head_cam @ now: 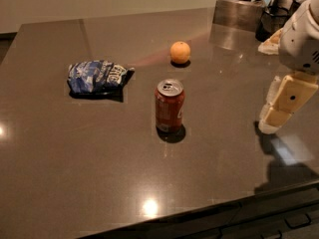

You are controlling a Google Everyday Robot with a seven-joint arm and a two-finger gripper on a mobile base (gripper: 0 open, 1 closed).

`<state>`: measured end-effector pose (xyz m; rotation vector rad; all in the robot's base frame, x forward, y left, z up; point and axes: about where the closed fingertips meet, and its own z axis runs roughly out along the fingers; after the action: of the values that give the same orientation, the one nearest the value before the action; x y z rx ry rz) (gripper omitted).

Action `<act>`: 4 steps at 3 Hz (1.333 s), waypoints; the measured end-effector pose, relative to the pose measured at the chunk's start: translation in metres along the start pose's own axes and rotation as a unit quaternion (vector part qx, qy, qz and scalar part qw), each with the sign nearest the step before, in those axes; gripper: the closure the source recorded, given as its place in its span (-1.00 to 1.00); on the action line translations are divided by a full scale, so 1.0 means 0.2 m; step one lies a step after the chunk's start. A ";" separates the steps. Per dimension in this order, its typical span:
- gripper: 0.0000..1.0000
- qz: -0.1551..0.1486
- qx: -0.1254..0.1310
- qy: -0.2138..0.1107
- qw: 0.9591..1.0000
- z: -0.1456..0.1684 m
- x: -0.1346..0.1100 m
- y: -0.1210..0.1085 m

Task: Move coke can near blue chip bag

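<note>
Your coke can [170, 107] stands upright, long axis vertical, tab up, right of the blue chip bag [98, 77]. The gripper [271, 122] hangs farther right; it is fully open.

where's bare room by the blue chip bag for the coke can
Bare table between blue chip bag and coke can, and all in front of the bag. Tightest behind the can, by the orange; hand hangs far right.

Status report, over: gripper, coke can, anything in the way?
Gripper at the view's right, apart from the red-brown cylindrical coke can. Can upright, not yet near crumpled blue foil chip bag. Round orange fruit behind, not between them.
</note>
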<state>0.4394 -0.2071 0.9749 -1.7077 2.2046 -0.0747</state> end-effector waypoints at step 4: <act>-1.00 -0.017 -0.035 -0.171 0.985 0.40 -0.47 0.02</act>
<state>0.4807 -0.1026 0.9211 -1.6514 1.9454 0.2703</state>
